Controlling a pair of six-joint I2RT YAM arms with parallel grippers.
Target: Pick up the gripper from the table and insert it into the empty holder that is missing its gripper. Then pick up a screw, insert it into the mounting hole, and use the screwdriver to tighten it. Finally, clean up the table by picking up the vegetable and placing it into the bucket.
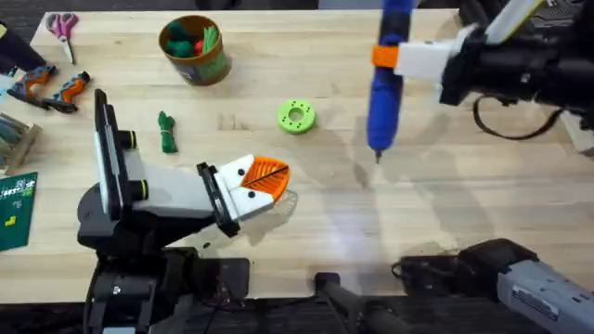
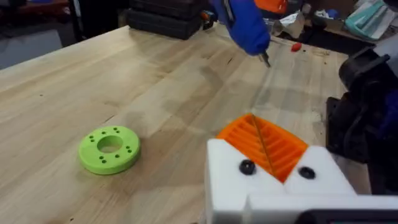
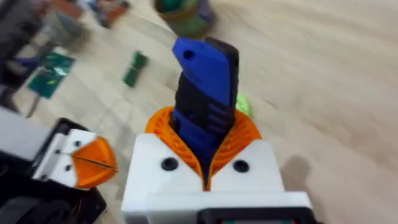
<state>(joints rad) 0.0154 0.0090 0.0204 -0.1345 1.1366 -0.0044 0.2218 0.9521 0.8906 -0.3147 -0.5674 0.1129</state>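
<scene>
Closest to the overhead camera is the left arm's dark base at the lower left, and from there the arm lies low over the desk point(image 1: 306, 213), pointing right. Its left gripper point(image 1: 263, 182) sits just above the wood with both white blocks tipped in orange ribbed pads point(image 2: 264, 144), pressed together with nothing between them as far as the left wrist view shows.

Further back on the left side, the vegetable point(image 1: 166, 131) lies flat on the desk, a small dark green knobbly thing, well apart from both grippers. Behind it stands the bucket point(image 1: 195, 49), round and brown-gold with a green band, green and red toy food poking out of the top.

Moving toward the middle, a bright green flat ring point(image 1: 296, 116) with small holes rests on the desk, between the vegetable and the screwdriver.

Over on the right, the right arm comes in from the far right edge, held high. The right gripper point(image 1: 394, 56) is clamped around the screwdriver point(image 1: 386, 83), which hangs roughly upright, blue body, thin metal tip pointing down and hovering a bit above the wood, right of the ring. In the right wrist view the orange pads hug the tool's dark ribbed section on both sides.
</scene>
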